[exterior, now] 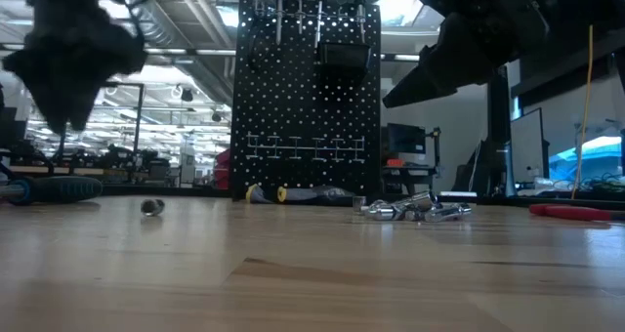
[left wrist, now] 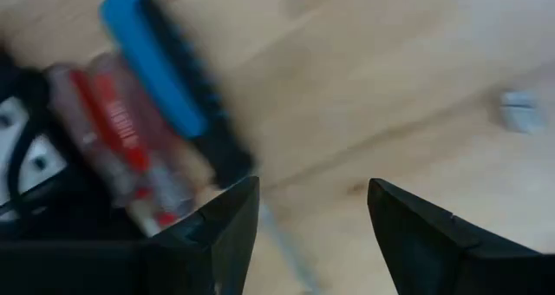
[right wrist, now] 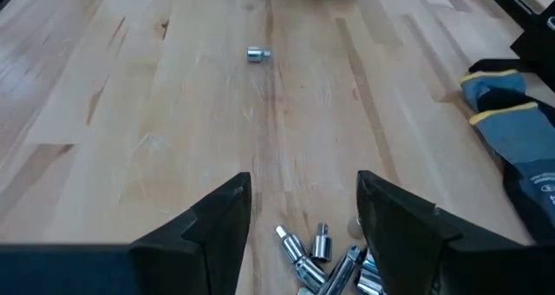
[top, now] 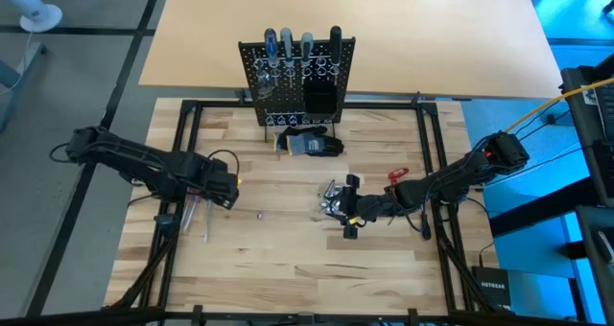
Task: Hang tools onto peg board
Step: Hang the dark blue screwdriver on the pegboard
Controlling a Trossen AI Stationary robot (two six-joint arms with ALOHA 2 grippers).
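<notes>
Left gripper (top: 226,194) at table's left edge, fingers half open, nothing held, over blue-handled screwdriver (left wrist: 169,78) and red-handled screwdriver (left wrist: 121,147) lying flat on table (top: 288,268). Right gripper (top: 347,214) mid-table, also half open, empty, just above pile of silver sockets (right wrist: 325,252). 1 stray socket (right wrist: 257,55) lies between arms. Glove bundle (top: 312,142) farther back. Peg board (top: 297,77) upright at far edge, 4 screwdrivers already hung along top.

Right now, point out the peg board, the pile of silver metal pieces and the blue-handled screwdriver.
peg board (top: 288,77), high view, perforated panel face.
pile of silver metal pieces (exterior: 415,210), low view, middle of the heap.
blue-handled screwdriver (left wrist: 156,56), left wrist view, blue handle.
</notes>
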